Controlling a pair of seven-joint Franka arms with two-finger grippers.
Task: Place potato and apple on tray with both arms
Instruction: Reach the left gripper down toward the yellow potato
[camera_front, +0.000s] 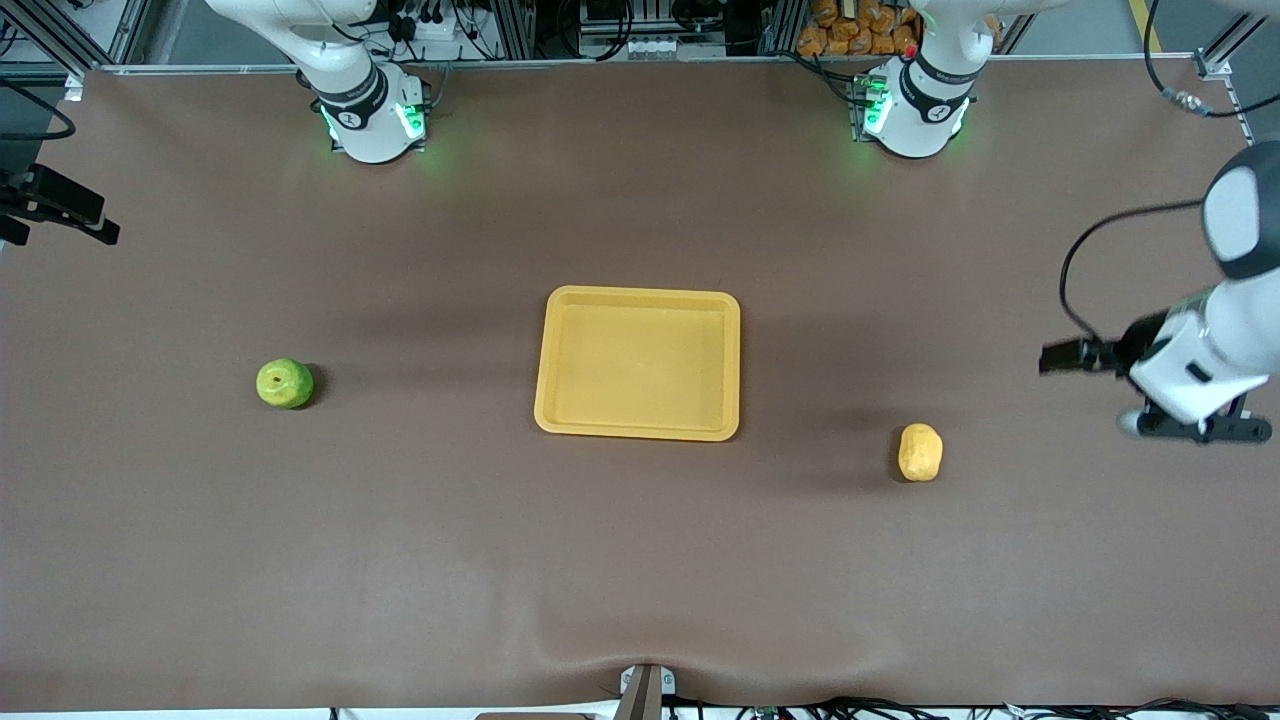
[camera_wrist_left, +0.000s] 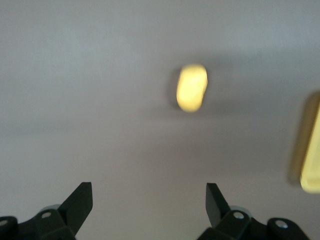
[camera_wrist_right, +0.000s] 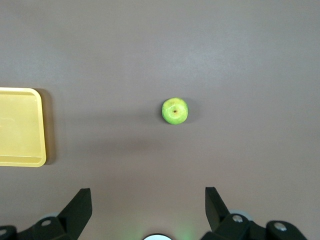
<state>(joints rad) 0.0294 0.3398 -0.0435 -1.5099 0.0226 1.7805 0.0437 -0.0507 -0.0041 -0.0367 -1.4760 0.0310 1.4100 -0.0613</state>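
The left gripper (camera_wrist_left: 149, 202) is being held with its jaws spread wide and nothing between them; in the left wrist view its two black fingertips (camera_wrist_left: 80, 202) are being shown well apart above bare brown table (camera_wrist_left: 100, 100). In the front view the left gripper (camera_front: 1060, 357) is being carried in the air over the left arm's end of the table, near that view's edge, with the white wrist beside it. The potato (camera_wrist_left: 191, 87) is being seen past the fingertips, lying on the table and touched by nothing.

The right gripper (camera_wrist_right: 149, 202) is likewise being held with its jaws spread apart and empty, its fingertips (camera_wrist_right: 80, 205) being shown wide of each other over the bare cloth. In the front view only a dark part of the right gripper (camera_front: 55, 205) is being shown, at the right arm's end of the table. The apple (camera_wrist_right: 175, 111) is being seen ahead of it, sitting free on the table with its stem dimple up.

In the front view the tray (camera_front: 560, 400) is lying flat near the middle of the table (camera_front: 640, 560), holding nothing. The apple (camera_front: 285, 384) is resting well apart from the tray toward the right arm's end. The potato (camera_front: 920, 452) is lying toward the left arm's end, slightly nearer to the front camera than the tray and apart from it.
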